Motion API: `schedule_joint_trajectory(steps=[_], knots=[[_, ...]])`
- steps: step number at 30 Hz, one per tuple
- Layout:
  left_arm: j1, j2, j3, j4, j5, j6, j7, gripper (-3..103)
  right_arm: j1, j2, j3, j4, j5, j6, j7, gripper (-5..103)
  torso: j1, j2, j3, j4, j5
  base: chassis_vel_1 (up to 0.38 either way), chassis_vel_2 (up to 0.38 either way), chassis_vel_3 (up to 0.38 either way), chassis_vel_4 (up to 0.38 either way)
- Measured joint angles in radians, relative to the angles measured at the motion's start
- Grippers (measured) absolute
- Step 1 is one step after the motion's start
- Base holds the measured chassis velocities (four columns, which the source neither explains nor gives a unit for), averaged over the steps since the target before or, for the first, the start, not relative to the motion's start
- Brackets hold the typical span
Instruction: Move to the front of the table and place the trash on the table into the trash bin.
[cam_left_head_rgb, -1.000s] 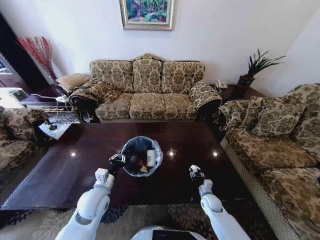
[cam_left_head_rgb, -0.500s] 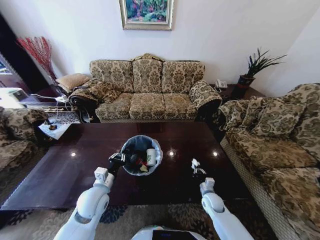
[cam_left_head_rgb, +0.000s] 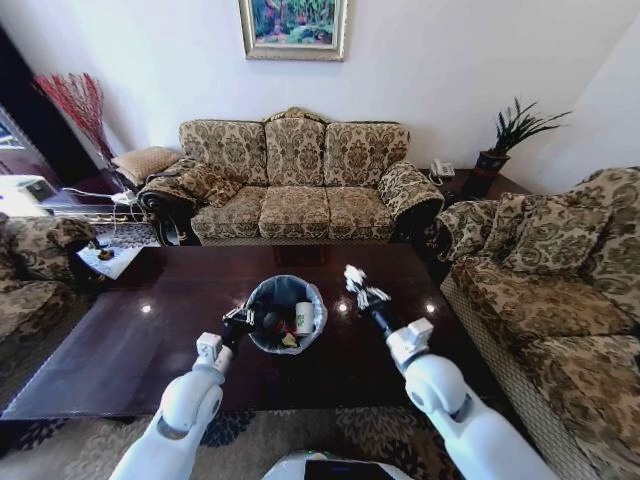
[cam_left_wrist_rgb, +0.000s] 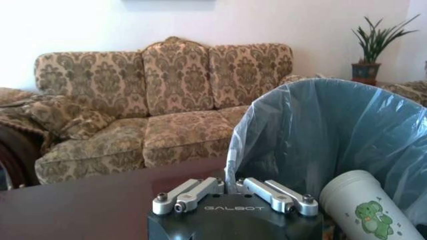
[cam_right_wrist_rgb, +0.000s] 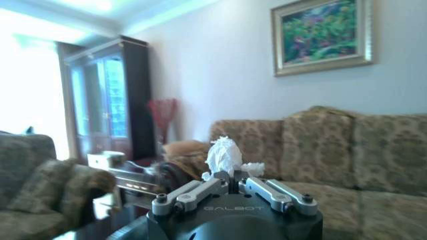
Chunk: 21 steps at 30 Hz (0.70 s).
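Note:
The trash bin (cam_left_head_rgb: 274, 289), lined with a grey bag, stands on the dark glossy table (cam_left_head_rgb: 130, 345) in front of me. Inside it lie a white paper cup (cam_left_head_rgb: 302, 316) and some other small trash. My left gripper (cam_left_head_rgb: 239, 326) is shut on the bin's near-left rim; in the left wrist view its fingertips (cam_left_wrist_rgb: 235, 186) meet at the bag's edge (cam_left_wrist_rgb: 313, 125), beside the cup (cam_left_wrist_rgb: 363, 210). My right gripper (cam_left_head_rgb: 364, 297) is raised above the table, just right of the bin, shut on a crumpled white paper scrap (cam_left_head_rgb: 353, 277). The scrap (cam_right_wrist_rgb: 223, 154) sticks out above the right gripper (cam_right_wrist_rgb: 232, 181).
A patterned sofa (cam_left_head_rgb: 295, 180) stands behind the table, another (cam_left_head_rgb: 560, 290) to the right and an armchair (cam_left_head_rgb: 30, 280) to the left. A small side table (cam_left_head_rgb: 110, 255) sits at the far left corner. A potted plant (cam_left_head_rgb: 505, 140) is at the back right.
My right arm lifted off the table's right part and swung up and left toward the bin, carrying the white paper scrap. The left gripper stayed on the bin's rim.

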Motion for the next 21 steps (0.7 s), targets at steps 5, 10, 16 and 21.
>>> schedule_joint_trajectory(steps=[5,10,16,21], knots=[[-0.029,0.041,0.021,0.021,-0.027,0.009,0.001,3,0.043,-0.068,-0.033,0.037,0.138,-0.053,-0.057,0,0.0,0.0,0.0,0.0001,0.0001,0.0,0.0,0.0,0.0],[-0.068,0.061,0.046,0.043,-0.044,0.009,0.001,3,0.086,-0.06,-0.108,-0.022,0.168,-0.089,-0.104,0,0.0,0.0,0.0,0.0,0.0001,0.0,0.0,0.0,0.0],[-0.061,0.054,0.048,0.001,-0.044,0.012,0.004,3,0.143,-0.027,-0.189,-0.068,0.168,-0.099,-0.074,0,0.0,0.0,0.0,0.0003,0.0001,0.0,0.0,0.0,0.0],[-0.048,0.052,0.037,-0.016,-0.036,0.011,0.008,3,0.153,-0.028,-0.207,-0.074,0.168,-0.109,-0.055,0,0.0,0.0,0.0,0.0003,0.0001,0.0,0.0,0.0,0.0]])
